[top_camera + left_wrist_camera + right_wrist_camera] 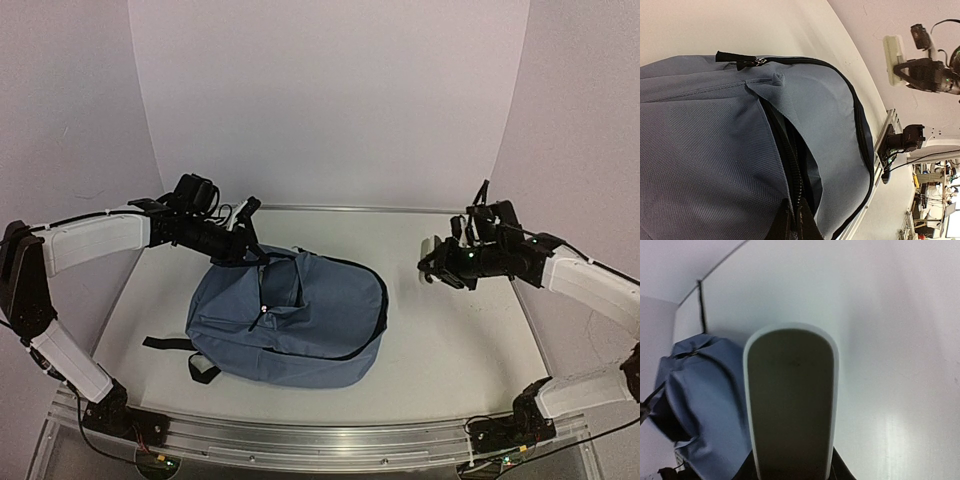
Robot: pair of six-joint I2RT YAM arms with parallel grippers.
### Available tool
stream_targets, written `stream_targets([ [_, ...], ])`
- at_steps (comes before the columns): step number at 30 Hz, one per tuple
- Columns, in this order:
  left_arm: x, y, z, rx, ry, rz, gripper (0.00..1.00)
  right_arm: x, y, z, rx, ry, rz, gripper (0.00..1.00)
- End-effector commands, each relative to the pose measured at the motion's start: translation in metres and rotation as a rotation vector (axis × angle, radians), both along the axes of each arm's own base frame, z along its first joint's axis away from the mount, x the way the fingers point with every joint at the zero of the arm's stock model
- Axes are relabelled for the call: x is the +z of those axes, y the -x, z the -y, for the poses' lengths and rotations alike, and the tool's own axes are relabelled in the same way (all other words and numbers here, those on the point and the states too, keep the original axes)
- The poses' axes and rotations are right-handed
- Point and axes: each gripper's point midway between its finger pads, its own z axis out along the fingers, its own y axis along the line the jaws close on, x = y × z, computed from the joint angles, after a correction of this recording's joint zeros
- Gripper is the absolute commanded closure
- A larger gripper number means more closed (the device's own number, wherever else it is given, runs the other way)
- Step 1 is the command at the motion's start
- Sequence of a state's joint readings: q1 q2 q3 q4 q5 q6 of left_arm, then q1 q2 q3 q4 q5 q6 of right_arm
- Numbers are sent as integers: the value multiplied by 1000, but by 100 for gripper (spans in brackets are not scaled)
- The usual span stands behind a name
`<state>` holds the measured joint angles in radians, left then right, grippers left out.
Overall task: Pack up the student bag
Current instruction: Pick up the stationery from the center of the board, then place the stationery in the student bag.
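The student bag [300, 320] is a slate-blue backpack lying flat in the middle of the table. Its zip opening [790, 150] gapes a little and shows dark lining. My left gripper [243, 252] is shut on the bag's edge at the top, with the zip teeth pinched between the fingers [810, 222]. My right gripper [438, 266] hovers above the table to the right of the bag [695, 395], apart from it. It is shut on a flat white object with rounded corners [790, 400], whose near face is in shadow.
Two black straps [170, 345] trail from the bag toward the left. A metal rail [320, 440] runs along the near table edge. White walls close in the back and both sides. Bare table lies between the bag and the right gripper.
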<state>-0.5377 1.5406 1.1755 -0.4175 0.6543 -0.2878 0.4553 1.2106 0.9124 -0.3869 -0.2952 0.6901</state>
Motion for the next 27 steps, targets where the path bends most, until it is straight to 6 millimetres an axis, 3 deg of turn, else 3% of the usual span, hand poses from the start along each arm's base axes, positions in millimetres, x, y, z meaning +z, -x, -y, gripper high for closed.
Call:
stream_targets([
  [1, 30, -6, 7, -20, 66, 73, 100, 64, 15, -80, 211, -151, 120, 86],
  [4, 31, -6, 7, -20, 68, 73, 100, 76, 26, -129, 310, -197, 152, 86],
  [7, 32, -5, 7, -22, 72, 74, 100, 75, 35, -174, 388, -221, 167, 86],
  [15, 31, -5, 7, -22, 72, 71, 100, 26, 63, -284, 569, -207, 92, 87],
  [18, 34, -5, 6, -20, 72, 81, 100, 12, 60, -301, 565, -208, 62, 88],
  [27, 42, -3, 4, -16, 76, 109, 100, -10, 39, -318, 477, -214, 4, 87],
])
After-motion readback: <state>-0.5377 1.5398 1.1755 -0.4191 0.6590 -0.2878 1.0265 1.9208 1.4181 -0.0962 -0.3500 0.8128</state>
